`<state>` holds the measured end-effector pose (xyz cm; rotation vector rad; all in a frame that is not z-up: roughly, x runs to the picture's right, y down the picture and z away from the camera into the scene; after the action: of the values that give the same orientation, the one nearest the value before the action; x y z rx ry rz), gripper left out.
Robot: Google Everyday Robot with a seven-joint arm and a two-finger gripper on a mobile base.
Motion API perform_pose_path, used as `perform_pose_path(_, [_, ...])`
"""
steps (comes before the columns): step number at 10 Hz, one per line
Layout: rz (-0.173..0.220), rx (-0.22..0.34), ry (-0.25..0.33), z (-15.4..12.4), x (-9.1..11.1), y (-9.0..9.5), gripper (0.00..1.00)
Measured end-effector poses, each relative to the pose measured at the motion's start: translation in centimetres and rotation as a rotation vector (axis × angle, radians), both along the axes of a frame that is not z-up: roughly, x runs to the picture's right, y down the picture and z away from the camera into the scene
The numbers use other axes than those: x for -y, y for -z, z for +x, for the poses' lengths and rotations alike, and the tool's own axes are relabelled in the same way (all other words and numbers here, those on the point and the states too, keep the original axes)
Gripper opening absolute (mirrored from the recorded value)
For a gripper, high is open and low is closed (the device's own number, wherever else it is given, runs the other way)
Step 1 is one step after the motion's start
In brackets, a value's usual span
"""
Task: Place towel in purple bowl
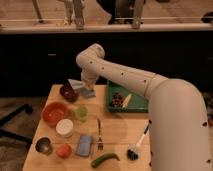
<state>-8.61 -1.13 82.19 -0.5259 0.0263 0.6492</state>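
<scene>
Camera view, claw [88, 88] apparently pinching towel [81, 86], beside purple bowl [68, 92], fingertips hidden.

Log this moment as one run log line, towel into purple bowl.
phase: carrying | gripper: beside purple bowl, above table | towel: hanging at gripper, not in bowl | status: unfinished

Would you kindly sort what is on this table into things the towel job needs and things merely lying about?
Needed: towel, hanging at the pincer beside the purple bowl.

Lying about: orange bowl, green cup, white cup, metal cup, blue sponge, fork, brush, green tray.
</scene>
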Motion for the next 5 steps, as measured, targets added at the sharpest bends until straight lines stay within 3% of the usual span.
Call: perform_pose_path(5, [0.0, -0.003, -0.001, 0.19, -0.02, -0.04, 0.0])
